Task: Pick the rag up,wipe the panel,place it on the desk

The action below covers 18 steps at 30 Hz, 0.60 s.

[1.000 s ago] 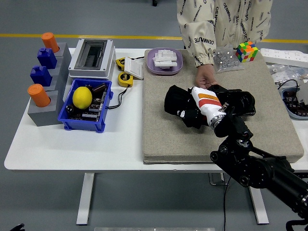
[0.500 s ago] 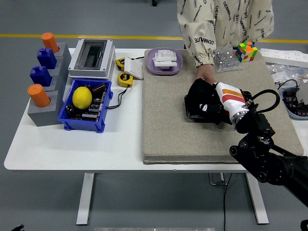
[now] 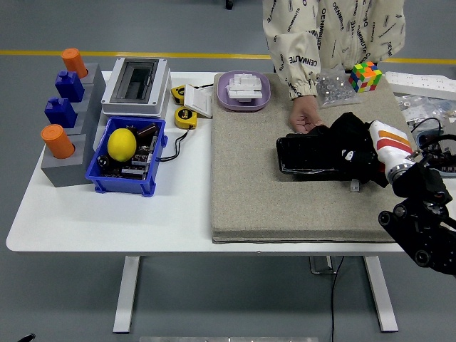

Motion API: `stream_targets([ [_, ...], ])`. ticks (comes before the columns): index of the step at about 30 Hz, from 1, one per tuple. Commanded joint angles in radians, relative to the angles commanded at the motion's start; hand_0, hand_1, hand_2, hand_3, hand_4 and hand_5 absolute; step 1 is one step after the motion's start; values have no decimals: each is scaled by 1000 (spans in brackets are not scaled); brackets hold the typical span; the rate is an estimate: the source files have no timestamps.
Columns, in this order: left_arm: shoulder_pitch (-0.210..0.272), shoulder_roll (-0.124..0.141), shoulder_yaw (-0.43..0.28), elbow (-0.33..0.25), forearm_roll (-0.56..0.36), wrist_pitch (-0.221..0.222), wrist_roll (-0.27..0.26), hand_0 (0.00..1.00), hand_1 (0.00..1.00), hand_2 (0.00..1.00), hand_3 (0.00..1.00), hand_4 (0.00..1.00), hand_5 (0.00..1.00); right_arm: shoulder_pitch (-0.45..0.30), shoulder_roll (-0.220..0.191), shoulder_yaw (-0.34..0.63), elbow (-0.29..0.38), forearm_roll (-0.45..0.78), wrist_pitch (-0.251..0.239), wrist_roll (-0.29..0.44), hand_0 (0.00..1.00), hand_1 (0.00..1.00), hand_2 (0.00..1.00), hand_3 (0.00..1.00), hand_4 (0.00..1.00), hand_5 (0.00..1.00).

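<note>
A flat black panel (image 3: 305, 154) lies on the tan mat (image 3: 249, 185), a little right of the mat's middle. My right hand (image 3: 354, 152), with its white and orange wrist, is shut on the black rag (image 3: 350, 135). It presses the rag onto the panel's right end. The rag hides most of the fingers. A person at the far side rests one hand (image 3: 305, 121) on the panel's far edge, holding it down. My left arm does not show.
A purple tray (image 3: 263, 100) with white pieces, a colour cube (image 3: 365, 75) and a clear bag (image 3: 333, 90) sit along the mat's far edge. Left of the mat stand a blue bin (image 3: 117, 187) with a lemon (image 3: 122, 143), a grey box (image 3: 135, 85), two tape measures and grey stands. Cables and parts crowd the right edge.
My right hand has swept the rag to the right across the panel, from its left end to its right end. The person's hand has stayed at the panel's far edge.
</note>
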Motion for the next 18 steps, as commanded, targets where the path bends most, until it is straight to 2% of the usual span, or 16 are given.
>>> stream_targets([
  [10,3,-2,-3,0,-1,-1,0,611,641,654,562,627,439,-22,-48,41,-9,-9,6,-2,320,444,492,514,870,259],
  [18,6,-3,-6,1,0,0,0,611,641,655,562,627,439,-32,-61,55,-14,-12,7,-2,321,443,492,513,870,259],
])
